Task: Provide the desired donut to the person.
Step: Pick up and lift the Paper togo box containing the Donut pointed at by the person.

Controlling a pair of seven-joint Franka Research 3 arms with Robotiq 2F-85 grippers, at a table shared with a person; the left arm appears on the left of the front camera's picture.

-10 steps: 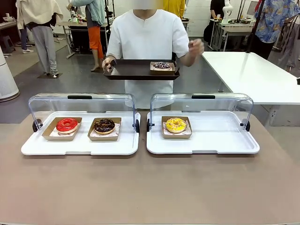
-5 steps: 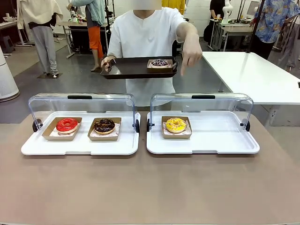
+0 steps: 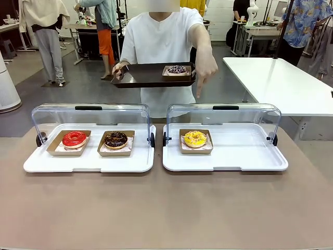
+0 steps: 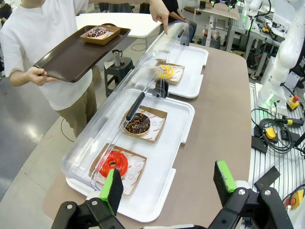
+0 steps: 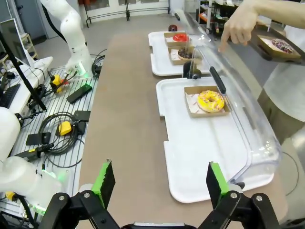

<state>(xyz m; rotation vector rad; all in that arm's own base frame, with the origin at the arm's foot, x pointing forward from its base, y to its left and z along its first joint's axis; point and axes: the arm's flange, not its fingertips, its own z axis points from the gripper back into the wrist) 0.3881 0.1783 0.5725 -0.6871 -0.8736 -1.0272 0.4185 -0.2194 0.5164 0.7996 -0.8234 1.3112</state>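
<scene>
The brown worktop (image 3: 166, 208) carries two white display trays side by side, each with a clear domed cover swung back on the far side. The left tray (image 3: 88, 165) holds two cardboard boats, one with a red-glazed donut (image 3: 74, 139) and one with a chocolate donut (image 3: 115, 139). The right tray (image 3: 244, 156) holds a single boat with the yellow donut (image 3: 195, 138), near its left end.

Behind them stands the person (image 3: 161, 41), gripping a dark brown serving tray (image 3: 145, 78) by its edge with one hand. On it sits a fourth boat with a dark sprinkled donut (image 3: 177, 69), its topping too small to make out. The person's other hand (image 3: 206, 65) reaches forward, index finger pointing down above the right cover (image 3: 223, 117), in line with the yellow donut.

That makes four donuts, three trays and two covers.

The left robot hand (image 4: 168, 183) hovers off the red donut's end of the left tray, fingers wide apart with nothing between them. The right robot hand (image 5: 159, 182) hovers off the far end of the right tray, likewise spread and empty. Both wrists are cut off by the bottom edge.
</scene>
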